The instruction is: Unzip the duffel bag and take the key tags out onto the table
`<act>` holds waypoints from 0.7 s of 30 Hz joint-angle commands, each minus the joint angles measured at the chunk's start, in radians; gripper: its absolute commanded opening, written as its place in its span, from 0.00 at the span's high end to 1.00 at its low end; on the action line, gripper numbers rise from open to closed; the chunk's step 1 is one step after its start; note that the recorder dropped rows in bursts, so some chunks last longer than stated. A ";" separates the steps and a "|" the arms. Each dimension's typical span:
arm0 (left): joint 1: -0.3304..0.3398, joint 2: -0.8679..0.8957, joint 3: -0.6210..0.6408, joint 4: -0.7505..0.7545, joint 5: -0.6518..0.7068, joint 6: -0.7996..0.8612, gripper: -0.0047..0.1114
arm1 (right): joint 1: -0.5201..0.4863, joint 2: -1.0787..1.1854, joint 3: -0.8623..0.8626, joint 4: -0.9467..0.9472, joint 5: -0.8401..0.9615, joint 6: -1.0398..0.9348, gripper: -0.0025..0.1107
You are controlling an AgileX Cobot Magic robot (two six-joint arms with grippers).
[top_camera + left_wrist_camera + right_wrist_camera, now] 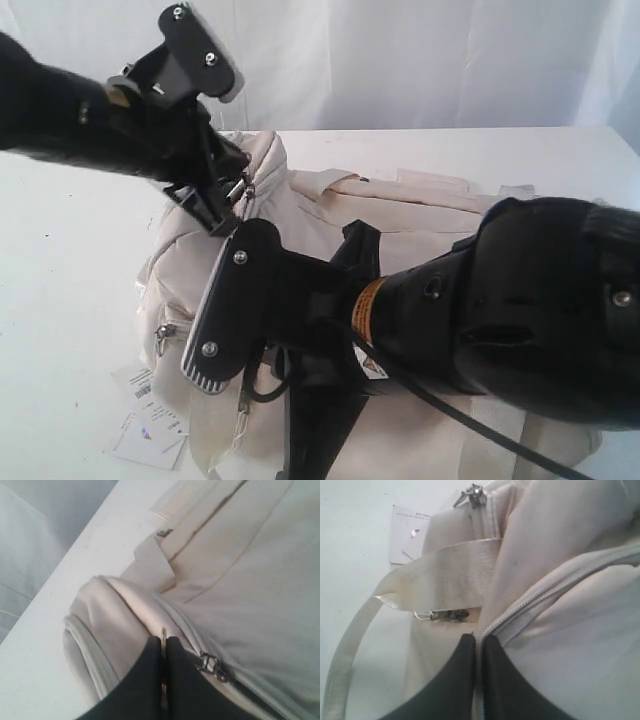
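Right arm (520,310) looming closest, both end effectors gripping the cream duffel bag (420,215) at its left end.
The right end effector (478,642) is pinching fabric where a zip track (545,597) ends. The left end effector (164,642) is clamping what looks like a thin zip pull (163,632). The bag is lying lengthwise across the white bench (70,300), so the zip is probably running rightward from the left one. No key tags are showing.

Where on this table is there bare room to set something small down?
Bare table left of the duffel bag in the exterior view, beyond the paper tag; also the far strip behind the bag. Crowded at the bag's left end, where left hand and right hand pinch it.
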 commanded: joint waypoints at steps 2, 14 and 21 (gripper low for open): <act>0.017 0.163 -0.209 0.001 -0.032 0.002 0.96 | 0.015 -0.030 0.018 0.061 0.079 0.012 0.98; 0.055 0.240 -0.379 0.001 0.095 -0.015 0.18 | 0.015 -0.032 0.018 0.112 0.102 0.027 0.98; 0.055 0.105 -0.381 0.121 0.355 -0.112 0.15 | 0.015 -0.032 0.004 0.112 0.111 0.050 0.91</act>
